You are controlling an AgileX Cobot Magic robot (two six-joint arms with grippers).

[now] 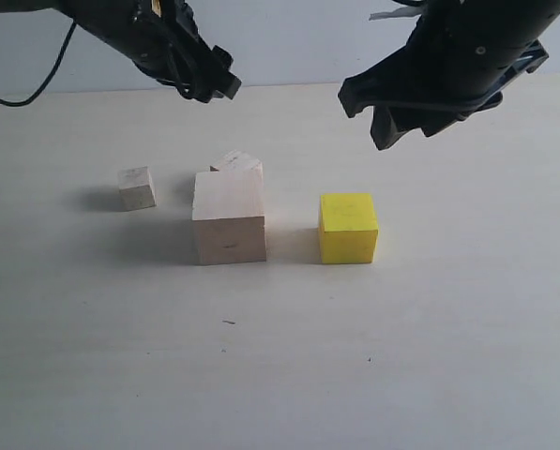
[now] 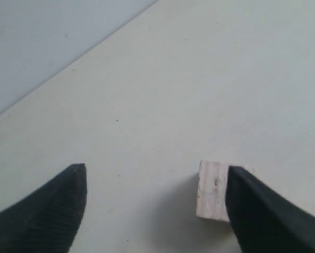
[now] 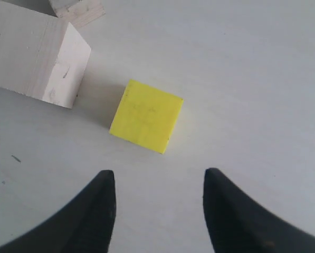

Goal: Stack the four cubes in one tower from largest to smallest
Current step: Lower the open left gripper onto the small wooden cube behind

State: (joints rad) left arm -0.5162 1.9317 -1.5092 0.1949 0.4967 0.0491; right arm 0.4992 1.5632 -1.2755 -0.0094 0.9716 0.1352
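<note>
**Four cubes lie apart on a table, both grippers empty**

On a pale table (image 1: 280,375), none of the cubes is stacked. The large cube (image 1: 229,217) sits near the middle. The yellow cube (image 1: 348,228) stands near it on the right, with a gap between them. One small cube (image 1: 239,165) sits just behind the large cube, partly hidden by it. The other small cube (image 1: 137,187) stands alone to the left. The left gripper (image 2: 157,169) hangs above the table at the back left, its jaws spread wide and holding nothing. The right gripper (image 3: 158,176) hovers above the yellow cube, its jaws also apart and empty.
</note>
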